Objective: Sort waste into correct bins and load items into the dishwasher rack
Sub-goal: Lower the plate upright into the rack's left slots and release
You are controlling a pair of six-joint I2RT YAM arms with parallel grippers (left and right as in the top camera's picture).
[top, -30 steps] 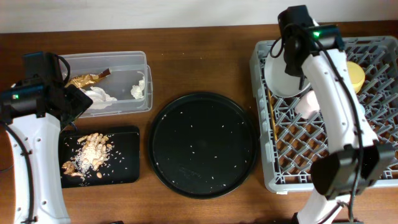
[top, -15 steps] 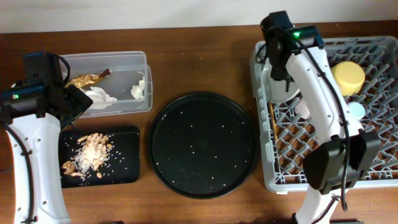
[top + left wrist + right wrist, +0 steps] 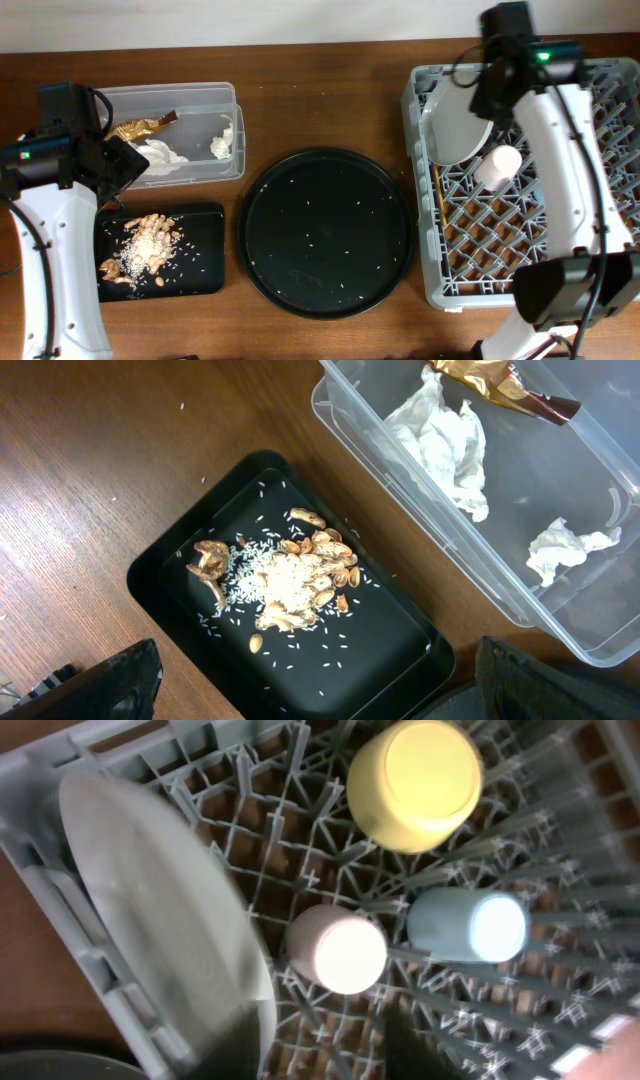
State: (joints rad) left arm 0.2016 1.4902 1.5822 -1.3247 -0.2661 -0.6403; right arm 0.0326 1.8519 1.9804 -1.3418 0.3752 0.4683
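Filling the bench's (image 3: 330, 100) 3 o'clock side, the dishwasher rack (image 3: 422, 240) holds a grey plate (image 3: 455, 130) on edge, a pink cup (image 3: 497, 165) beside it, a yellow bowl (image 3: 415, 785), a blue cup (image 3: 468, 925) and chopsticks (image 3: 441, 205); at 10 o'clock the clear tub (image 3: 190, 92) carries tissues (image 3: 445, 440) and a gold wrapper (image 3: 495, 380); at 8 o'clock the black tray (image 3: 160, 575) carries food scraps (image 3: 295, 580); a round black tray (image 3: 325, 232) sits between; the left fingers (image 3: 110, 685) gape wide, empty; the right fingers (image 3: 488, 98) hang over the plate, and I cannot tell their spread.
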